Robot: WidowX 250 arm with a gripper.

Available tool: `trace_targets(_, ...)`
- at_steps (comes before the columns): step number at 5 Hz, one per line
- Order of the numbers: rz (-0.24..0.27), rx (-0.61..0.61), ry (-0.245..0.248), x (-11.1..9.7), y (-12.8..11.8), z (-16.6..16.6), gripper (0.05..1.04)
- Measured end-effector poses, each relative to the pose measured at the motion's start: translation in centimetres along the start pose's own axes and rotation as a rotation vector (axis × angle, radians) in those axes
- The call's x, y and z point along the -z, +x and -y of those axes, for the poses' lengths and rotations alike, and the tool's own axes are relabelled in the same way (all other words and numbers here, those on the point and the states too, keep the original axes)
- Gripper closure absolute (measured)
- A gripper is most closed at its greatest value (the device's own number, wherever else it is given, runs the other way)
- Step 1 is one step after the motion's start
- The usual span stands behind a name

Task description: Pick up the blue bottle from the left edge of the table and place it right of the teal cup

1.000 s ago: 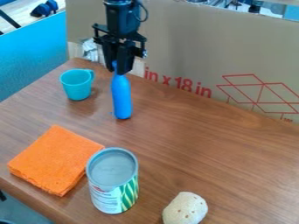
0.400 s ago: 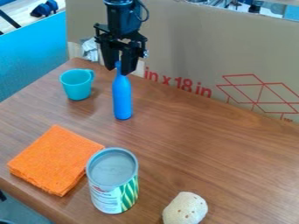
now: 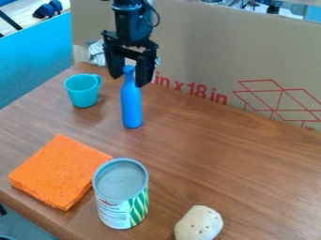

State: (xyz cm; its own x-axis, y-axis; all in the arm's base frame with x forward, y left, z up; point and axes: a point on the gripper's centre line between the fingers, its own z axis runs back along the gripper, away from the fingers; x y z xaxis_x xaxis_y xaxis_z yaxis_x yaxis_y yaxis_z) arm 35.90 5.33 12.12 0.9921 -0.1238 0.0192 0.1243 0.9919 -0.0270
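The black gripper (image 3: 129, 79) hangs over the back of the table, open, with one finger on each side of the neck of a blue bottle (image 3: 131, 104). The bottle stands upright on the wood, its top between the fingers, with gaps showing beside the neck. Left of the bottle is a teal cup (image 3: 83, 91), upright, handle towards the back right. An orange folded cloth (image 3: 59, 171) lies at the front left. Beside it stands a tin can (image 3: 121, 193) with a grey top. A pale spotted potato-like object (image 3: 199, 223) lies by the front edge.
A cardboard wall (image 3: 232, 56) with red print runs along the back edge of the brown table (image 3: 251, 164). A blue panel (image 3: 37, 58) stands beyond the table's left side.
The gripper's fingers have spread apart from around the bottle's neck, and the neck's top has come into sight between them. The bottle stays standing in nearly the same place.
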Motion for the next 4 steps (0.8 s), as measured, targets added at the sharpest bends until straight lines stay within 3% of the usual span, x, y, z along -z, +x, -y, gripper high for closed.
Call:
trace_targets(1, 0.105, -0.034, -0.052, -3.2, -1.3, -0.8, 0.081)
trace_targets(2, 0.172, -0.064, -0.107, -5.8, -3.5, -2.6, 0.081)
trace_targets(3, 0.173, -0.172, -0.023, -7.7, -6.4, -6.0, 0.081)
trace_targets(4, 0.125, -0.253, 0.079, -7.3, -7.5, -8.3, 0.081)
